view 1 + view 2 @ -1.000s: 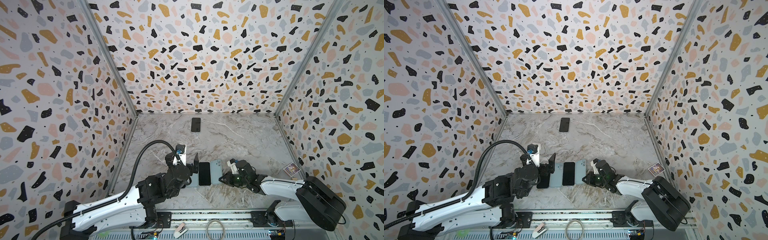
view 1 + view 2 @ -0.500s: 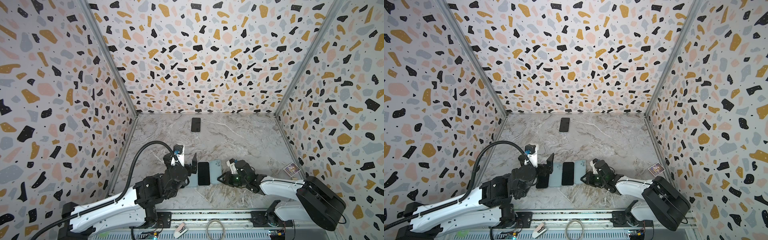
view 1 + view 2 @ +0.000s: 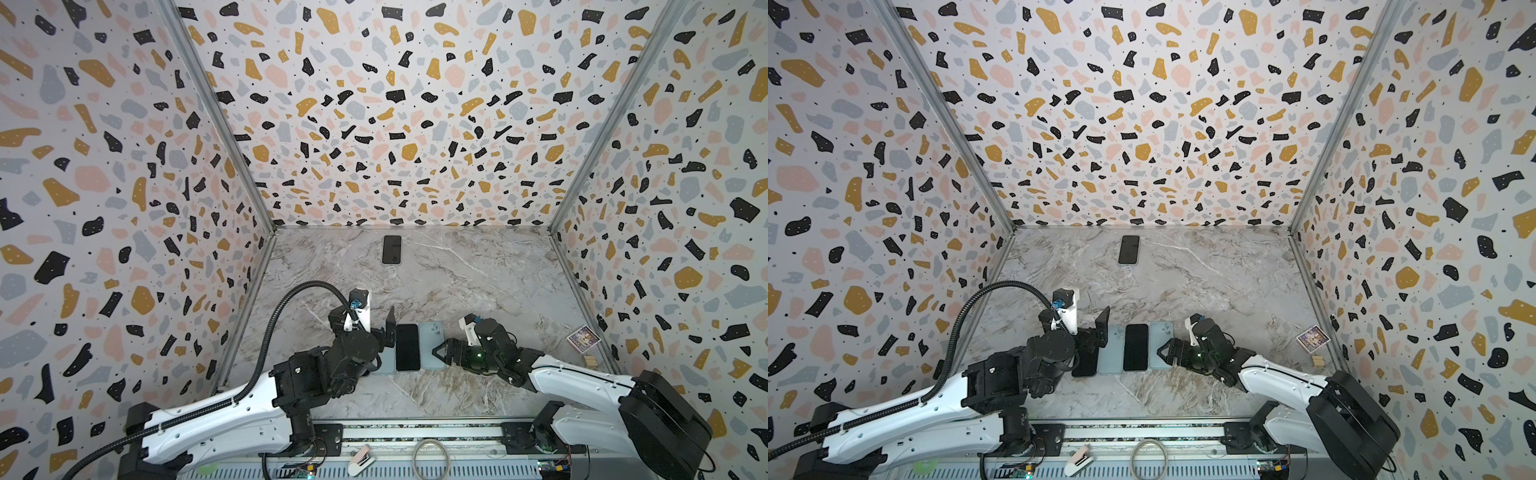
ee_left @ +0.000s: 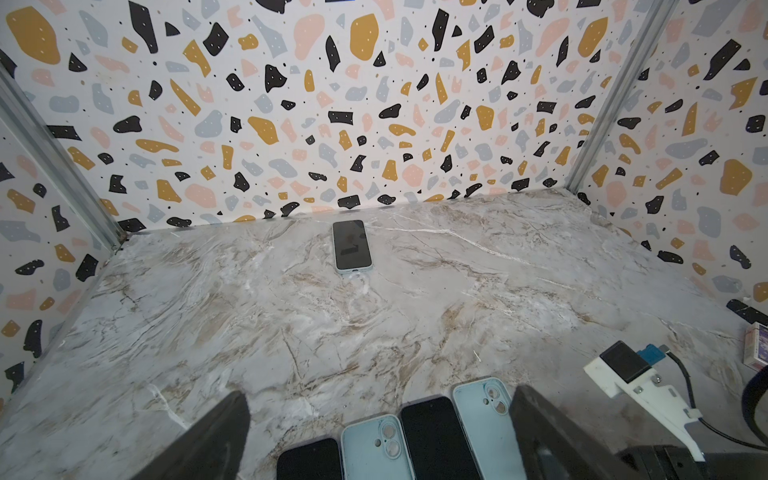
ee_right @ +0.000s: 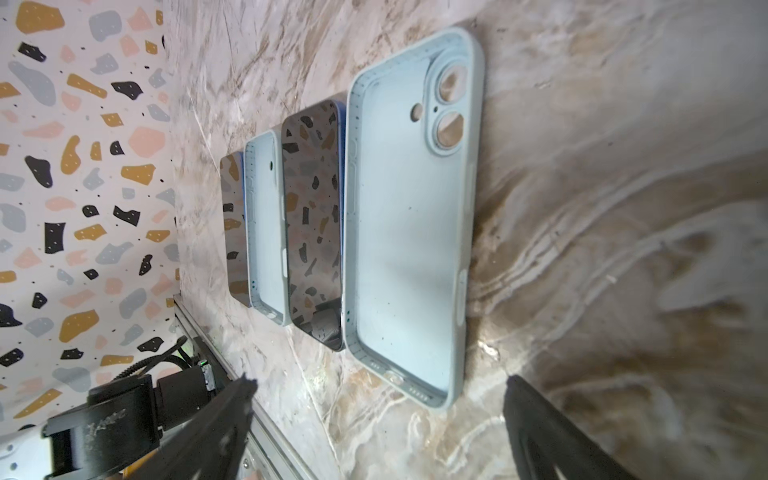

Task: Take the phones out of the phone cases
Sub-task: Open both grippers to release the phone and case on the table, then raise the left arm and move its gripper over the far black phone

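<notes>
A dark-screened phone in a pale blue phone case [image 3: 392, 249] [image 4: 352, 246] lies flat near the back wall, far from both grippers. At the front is a row: a bare black phone [image 3: 1086, 365], an empty blue case [image 3: 1111, 351], a second black phone [image 3: 407, 347] and another empty blue case [image 3: 431, 345] [image 5: 409, 216]. My left gripper [image 3: 384, 332] [image 4: 378, 436] hovers open over the row's left end, holding nothing. My right gripper [image 3: 439, 354] [image 5: 380, 415] is open just off the right-hand case's near end, with bare table between its fingers.
Patterned walls close in the marble table [image 3: 478, 291] on three sides. A small printed card box [image 3: 584, 337] and a little wooden block [image 3: 593, 361] lie by the right wall. A metal rail [image 3: 415, 432] runs along the front edge.
My right gripper has opened from shut and let go of the right-hand empty case, which lies flat. The left gripper stayed open and barely shifted.
</notes>
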{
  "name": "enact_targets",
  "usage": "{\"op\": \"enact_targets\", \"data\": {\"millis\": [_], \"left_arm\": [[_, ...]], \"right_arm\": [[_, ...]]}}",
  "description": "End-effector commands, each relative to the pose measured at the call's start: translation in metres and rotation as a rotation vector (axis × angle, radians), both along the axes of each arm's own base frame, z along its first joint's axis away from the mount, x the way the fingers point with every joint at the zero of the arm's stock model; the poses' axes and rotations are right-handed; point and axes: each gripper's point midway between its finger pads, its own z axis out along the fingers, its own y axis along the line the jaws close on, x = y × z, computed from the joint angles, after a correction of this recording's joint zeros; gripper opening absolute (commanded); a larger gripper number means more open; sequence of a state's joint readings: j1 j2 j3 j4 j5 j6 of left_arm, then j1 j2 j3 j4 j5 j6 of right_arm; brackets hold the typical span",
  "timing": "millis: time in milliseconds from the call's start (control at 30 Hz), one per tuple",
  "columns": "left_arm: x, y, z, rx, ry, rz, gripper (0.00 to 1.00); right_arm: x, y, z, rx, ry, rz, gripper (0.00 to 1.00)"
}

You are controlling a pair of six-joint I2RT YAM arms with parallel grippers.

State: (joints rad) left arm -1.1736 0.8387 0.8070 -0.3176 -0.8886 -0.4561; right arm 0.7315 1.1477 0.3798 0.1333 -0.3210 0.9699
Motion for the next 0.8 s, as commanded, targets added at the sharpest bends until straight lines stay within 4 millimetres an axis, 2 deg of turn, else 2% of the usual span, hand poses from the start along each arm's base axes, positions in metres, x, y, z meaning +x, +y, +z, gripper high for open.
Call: {"op": "enact_targets", "data": {"millis": [0, 200, 400, 633, 767], "left_arm": [[0.009, -0.002, 0.007, -0.047, 0.028, 0.013, 1.0], [0.049, -0.01, -0.006, -0.047, 0.139, 0.008, 1.0], [0.116, -0.029, -0.027, 0.027, 0.266, -0.023, 1.0], [0.197, -0.037, -0.055, 0.147, 0.372, 0.035, 0.99], [0.231, -0.035, -0.077, 0.185, 0.424, 0.069, 1.0]], "right_arm": [[0.006, -0.005, 0.019, -0.027, -0.062, -0.005, 0.99], [0.006, -0.016, 0.061, -0.03, -0.203, -0.001, 0.99], [0.005, -0.028, 0.097, -0.051, -0.295, -0.003, 0.99], [0.004, -0.024, 0.11, -0.045, -0.327, 0.031, 0.99], [0.004, -0.023, 0.115, -0.049, -0.342, 0.04, 0.99]]}}
